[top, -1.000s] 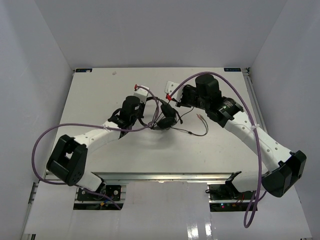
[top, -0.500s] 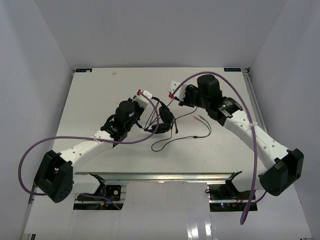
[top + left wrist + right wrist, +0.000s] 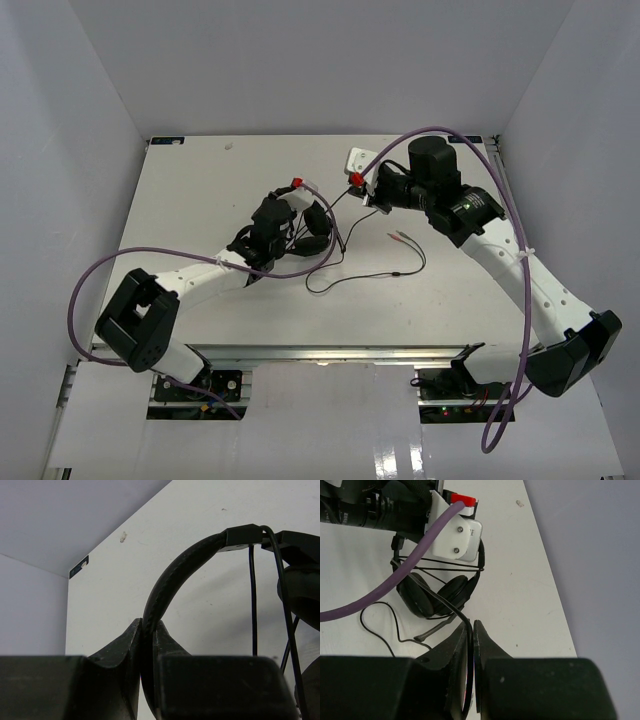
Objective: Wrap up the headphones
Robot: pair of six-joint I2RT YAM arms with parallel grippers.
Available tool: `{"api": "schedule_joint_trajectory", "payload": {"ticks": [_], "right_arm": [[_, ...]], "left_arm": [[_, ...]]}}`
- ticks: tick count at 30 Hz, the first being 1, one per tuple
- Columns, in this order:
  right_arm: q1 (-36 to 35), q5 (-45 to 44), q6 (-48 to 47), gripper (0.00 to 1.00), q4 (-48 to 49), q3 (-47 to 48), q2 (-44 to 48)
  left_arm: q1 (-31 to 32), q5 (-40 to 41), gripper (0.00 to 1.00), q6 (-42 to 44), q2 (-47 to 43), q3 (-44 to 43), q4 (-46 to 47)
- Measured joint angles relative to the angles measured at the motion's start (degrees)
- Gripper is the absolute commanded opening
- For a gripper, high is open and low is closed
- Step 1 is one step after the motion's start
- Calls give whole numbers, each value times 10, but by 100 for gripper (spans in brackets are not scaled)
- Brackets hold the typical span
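I am counting one headset (image 3: 312,228) on the one table (image 3: 200,180). It is showing one curved headband (image 3: 172,577) and two padded earcups (image 3: 420,599), sitting side by side in my right wrist view. One thin black cable (image 3: 350,277) is trailing from it, and two plugs (image 3: 398,237) are lying together to the right of the headset. I am working with two arms, the left arm (image 3: 190,275) and the right arm (image 3: 500,255). They are carrying two grippers between them: one left gripper (image 3: 148,630) and one right gripper (image 3: 471,627). Two thick purple cables are looping alongside, one on the left (image 3: 100,262) and one on the right (image 3: 437,129).
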State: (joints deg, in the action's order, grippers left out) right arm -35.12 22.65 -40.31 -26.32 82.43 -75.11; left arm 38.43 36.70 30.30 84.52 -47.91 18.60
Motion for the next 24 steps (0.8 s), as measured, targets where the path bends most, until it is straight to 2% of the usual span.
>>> {"api": "schedule_joint_trajectory", "payload": {"ticks": [5,8,13,17,24], "right_arm": [[2,-17,5,11,-3,-17,17],[7,-48,1,11,1,-27,22],[36,-90,-11,12,10,-36,22],[53,-97,-18,13,25,-36,12],[57,-93,-19,13,42,-36,6]], "left_arm": [[-1,13,0,3,5,-8,-2],[-1,-9,0,-3,-5,-4,-18],[0,-83,0,-10,-86,51,-34],[0,-111,0,-7,-145,70,-38],[0,-133,0,3,-168,73,-58]]}}
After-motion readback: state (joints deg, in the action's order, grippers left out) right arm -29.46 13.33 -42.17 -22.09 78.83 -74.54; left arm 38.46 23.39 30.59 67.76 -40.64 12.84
